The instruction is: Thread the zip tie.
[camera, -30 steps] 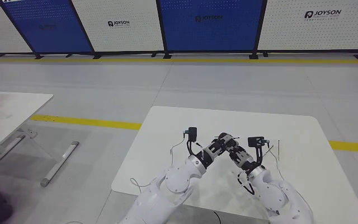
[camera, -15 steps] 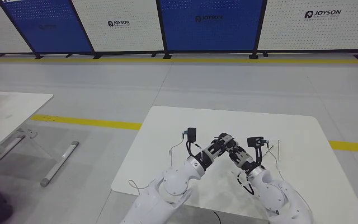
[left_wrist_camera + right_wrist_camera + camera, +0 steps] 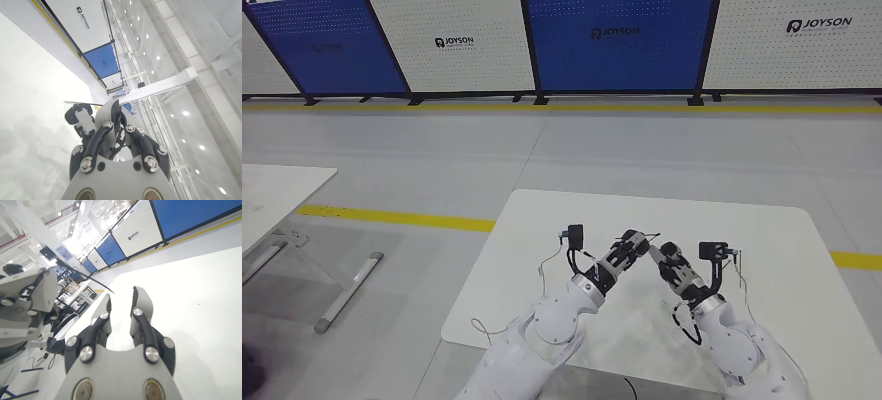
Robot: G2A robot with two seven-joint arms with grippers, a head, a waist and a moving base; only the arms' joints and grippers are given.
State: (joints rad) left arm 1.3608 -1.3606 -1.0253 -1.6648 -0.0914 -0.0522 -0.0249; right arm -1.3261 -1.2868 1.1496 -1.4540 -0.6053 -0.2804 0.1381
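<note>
The zip tie point(image 3: 90, 278) is a thin black strip held up in the air above the white table point(image 3: 542, 260). My left gripper point(image 3: 117, 103) is shut on one end of it, and the free length point(image 3: 81, 103) sticks out sideways. My right gripper point(image 3: 121, 294) is open with nothing between its fingers; the tie's free tip ends just beside one finger point(image 3: 107, 303) without being held. From above, the left gripper point(image 3: 635, 240) and the right gripper point(image 3: 664, 250) face each other over the table's middle, a small gap apart.
A second white table point(image 3: 272, 195) stands at the far left, with a grey pole point(image 3: 347, 292) lying on the floor beside it. Blue and white partition panels point(image 3: 617, 45) line the back. The table top around both arms is bare except for a thin dark strip by the right arm's wrist camera.
The two grippers were pressed close together; now they stand apart. The right arm has drawn back to the right, and the left gripper has shifted slightly left and farther from me with the tie.
</note>
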